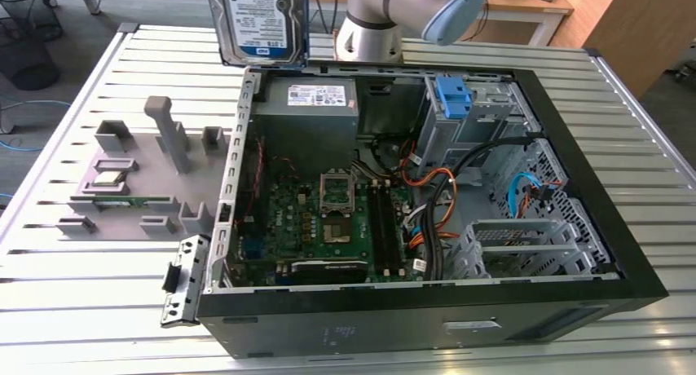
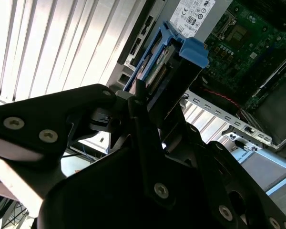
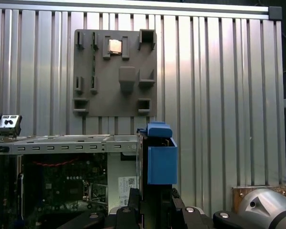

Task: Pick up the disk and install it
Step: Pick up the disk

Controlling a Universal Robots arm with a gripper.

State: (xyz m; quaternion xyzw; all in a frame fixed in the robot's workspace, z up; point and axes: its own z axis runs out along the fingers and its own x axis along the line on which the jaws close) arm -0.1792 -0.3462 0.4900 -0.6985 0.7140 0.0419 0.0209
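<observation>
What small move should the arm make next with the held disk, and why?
Probably shift the disk toward the exterior view's right, over the drive cage. The gripper holds it upright above the rim of the computer case beside the power supply, away from that cage.

Silver disk (image 1: 259, 24), white-and-blue label (image 1: 262, 12), blue bracket (image 3: 161, 160); grey ribbed table (image 1: 77, 297); green motherboard (image 1: 326, 220)

Robotics lab for computer assembly.
A robot arm (image 1: 376, 20) stands on a slatted metal counter (image 1: 87, 310) beside an open computer case (image 1: 435, 314) and a grey parts fixture (image 1: 142, 179).
</observation>
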